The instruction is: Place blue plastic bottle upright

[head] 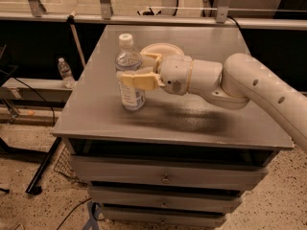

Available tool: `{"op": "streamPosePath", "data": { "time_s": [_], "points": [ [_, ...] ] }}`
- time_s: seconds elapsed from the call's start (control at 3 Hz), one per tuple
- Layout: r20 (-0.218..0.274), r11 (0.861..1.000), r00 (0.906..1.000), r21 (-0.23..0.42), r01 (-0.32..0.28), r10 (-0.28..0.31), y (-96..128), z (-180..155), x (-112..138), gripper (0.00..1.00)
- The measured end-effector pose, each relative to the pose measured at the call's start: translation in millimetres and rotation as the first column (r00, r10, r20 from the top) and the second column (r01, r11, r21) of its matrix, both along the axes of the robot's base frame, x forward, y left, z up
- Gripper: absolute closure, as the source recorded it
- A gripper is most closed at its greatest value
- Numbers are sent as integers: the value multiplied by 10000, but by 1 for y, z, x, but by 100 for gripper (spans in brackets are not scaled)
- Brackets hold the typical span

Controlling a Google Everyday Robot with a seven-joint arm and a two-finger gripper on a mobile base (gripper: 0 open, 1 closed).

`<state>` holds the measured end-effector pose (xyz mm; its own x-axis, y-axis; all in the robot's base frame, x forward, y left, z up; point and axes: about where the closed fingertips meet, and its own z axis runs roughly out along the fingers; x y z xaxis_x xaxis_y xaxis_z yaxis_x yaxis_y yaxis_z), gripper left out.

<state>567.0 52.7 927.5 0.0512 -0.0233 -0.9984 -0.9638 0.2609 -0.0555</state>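
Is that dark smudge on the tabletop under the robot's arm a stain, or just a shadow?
Camera view: it looks like a shadow, lying on the table right under the arm, so the light seems to come from above; the gripper, at the blue plastic bottle, is brightly lit, and the space behind the table is dark.

You have the bottle (130,94) standing upright on the table (192,123), cap up. Your gripper (133,67) reaches in from the right and clasps it at mid-height, one finger in front, one behind. A bowl (165,49) sits just behind the gripper.
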Motion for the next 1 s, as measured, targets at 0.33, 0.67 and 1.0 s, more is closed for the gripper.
{"op": "streamPosePath", "data": {
  "time_s": [0.33,0.67,1.0],
  "points": [
    [9,10000,10000,-2,-41,41,2,1,-1,65],
    [17,10000,10000,-5,-82,82,5,1,-2,42],
    [26,9999,9999,-7,-124,124,7,2,-3,19]
  ]
}}
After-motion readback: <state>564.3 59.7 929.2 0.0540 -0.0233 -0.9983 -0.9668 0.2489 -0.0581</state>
